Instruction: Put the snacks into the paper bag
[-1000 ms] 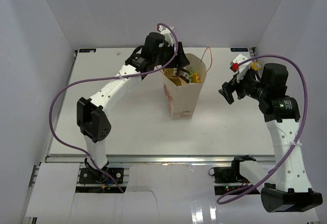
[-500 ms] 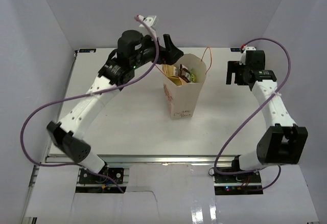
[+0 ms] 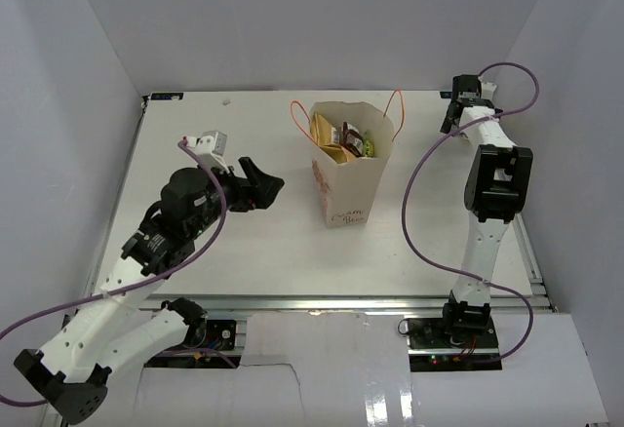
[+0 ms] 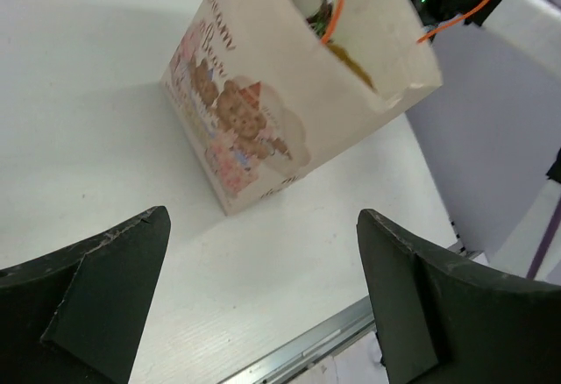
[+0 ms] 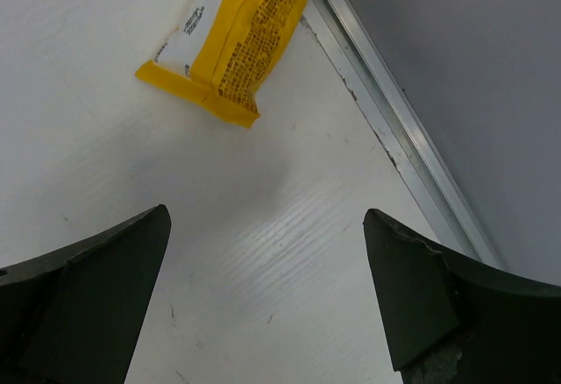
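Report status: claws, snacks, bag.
Left claw open, empty, left of paper bag. Right claw open, empty, above table by yellow packet. Several snacks inside bag. Nothing between right claw and packet.

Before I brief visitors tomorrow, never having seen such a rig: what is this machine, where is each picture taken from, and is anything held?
These are two white robot arms bolted at the near edge of a table, each ending in a two-finger gripper. The wide picture comes from a fixed camera above and behind them. The other two come from wrist cameras; the dark shapes in their lower corners are each gripper's own fingers. A paper bag with orange cord handles stands upright mid-table, several snack packets inside. The left gripper faces the bag's side; the right gripper hovers by a yellow packet lying near the table's edge rail. Both are open and hold nothing.
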`<act>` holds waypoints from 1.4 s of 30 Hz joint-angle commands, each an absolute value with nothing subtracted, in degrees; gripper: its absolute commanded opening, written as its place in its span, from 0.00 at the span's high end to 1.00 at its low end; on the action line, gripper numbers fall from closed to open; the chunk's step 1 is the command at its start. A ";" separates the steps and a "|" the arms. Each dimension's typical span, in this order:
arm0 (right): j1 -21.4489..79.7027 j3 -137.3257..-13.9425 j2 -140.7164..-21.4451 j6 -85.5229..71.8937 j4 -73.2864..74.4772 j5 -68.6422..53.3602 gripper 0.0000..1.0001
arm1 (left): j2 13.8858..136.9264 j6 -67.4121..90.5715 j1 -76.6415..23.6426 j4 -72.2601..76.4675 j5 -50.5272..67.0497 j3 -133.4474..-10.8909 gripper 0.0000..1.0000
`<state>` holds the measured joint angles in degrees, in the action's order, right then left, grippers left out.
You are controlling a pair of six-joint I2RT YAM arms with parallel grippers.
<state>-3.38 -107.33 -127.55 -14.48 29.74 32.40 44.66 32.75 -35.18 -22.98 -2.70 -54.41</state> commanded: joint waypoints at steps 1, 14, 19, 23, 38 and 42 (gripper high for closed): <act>-3.34 -113.80 -128.23 -19.16 28.92 38.75 0.03 | 47.28 34.73 -34.98 -25.22 -3.78 -55.45 0.02; -5.89 -119.26 -136.83 -25.49 26.28 36.83 0.05 | 59.59 35.85 -34.98 -21.45 2.10 -59.15 0.02; -8.00 -120.41 -139.13 -25.84 22.60 34.55 0.09 | 60.21 39.11 -34.98 -20.22 2.20 -58.45 0.02; -8.88 -121.02 -141.67 -25.23 19.25 30.86 0.14 | 59.50 43.06 -34.98 -19.34 1.67 -57.66 0.02; -9.76 -113.74 -142.48 -25.58 16.27 17.15 0.69 | 52.39 49.48 -35.07 -20.04 1.76 -54.67 0.02; -9.76 -105.15 -138.61 -23.21 12.14 12.41 0.85 | 49.58 50.01 -35.07 -20.30 1.49 -53.09 0.02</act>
<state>-10.17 -111.74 -139.90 -24.27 11.38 19.40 51.64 48.69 -35.18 -20.53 1.54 -53.91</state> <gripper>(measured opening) 0.177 0.979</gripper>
